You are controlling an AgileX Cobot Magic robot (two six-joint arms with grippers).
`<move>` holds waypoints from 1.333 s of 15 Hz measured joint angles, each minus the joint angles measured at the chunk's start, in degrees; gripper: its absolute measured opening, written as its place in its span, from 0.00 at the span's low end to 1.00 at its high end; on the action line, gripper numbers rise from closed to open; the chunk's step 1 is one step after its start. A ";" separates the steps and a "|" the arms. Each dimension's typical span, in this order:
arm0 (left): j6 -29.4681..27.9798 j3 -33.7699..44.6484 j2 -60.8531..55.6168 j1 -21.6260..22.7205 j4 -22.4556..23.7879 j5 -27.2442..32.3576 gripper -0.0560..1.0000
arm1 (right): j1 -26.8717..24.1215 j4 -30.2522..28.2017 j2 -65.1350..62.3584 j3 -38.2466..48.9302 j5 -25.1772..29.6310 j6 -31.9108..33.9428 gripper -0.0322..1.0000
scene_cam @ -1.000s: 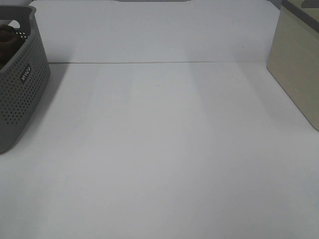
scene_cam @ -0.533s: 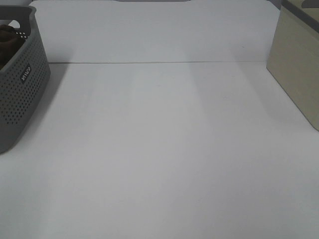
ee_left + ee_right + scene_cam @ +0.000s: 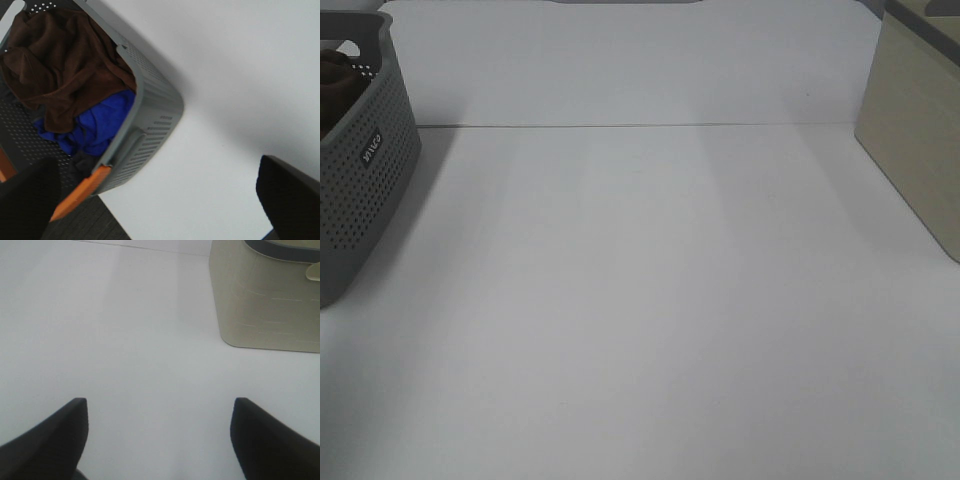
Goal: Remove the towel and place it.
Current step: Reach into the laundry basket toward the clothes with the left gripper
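A bare white tabletop (image 3: 640, 300) fills the high view. The towel (image 3: 55, 65) lies crumpled inside the grey basket (image 3: 160, 107), upper left of the left wrist view, heaped over a blue cloth (image 3: 100, 122). It should be soft, limp and light, likely to unfold and trail when lifted; a raised fold atop the heap seems the best place to pinch. It is dark brown terry, and no tag shows. The left gripper (image 3: 160, 200) hangs above the basket's corner, jaws wide apart, empty. The right gripper (image 3: 160, 437), jaws also apart, holds nothing near a beige bin (image 3: 260, 300).
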 joint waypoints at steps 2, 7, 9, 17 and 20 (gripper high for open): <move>3.67 -6.88 8.65 0.00 4.30 -1.49 0.99 | 0.00 0.00 0.00 0.00 0.00 0.00 0.77; 5.67 -20.17 26.36 0.00 14.90 -3.95 0.98 | 0.00 0.00 0.00 0.00 0.00 0.00 0.77; 5.84 -24.06 33.86 0.00 19.60 -4.01 0.98 | 0.00 0.00 0.00 0.00 0.00 0.00 0.77; 18.91 -38.62 60.39 0.00 26.36 -5.56 0.98 | 0.00 0.00 0.00 0.00 0.00 0.00 0.77; 22.12 -38.96 63.77 1.43 27.67 -5.73 0.98 | 0.00 0.00 0.00 0.00 0.00 0.00 0.77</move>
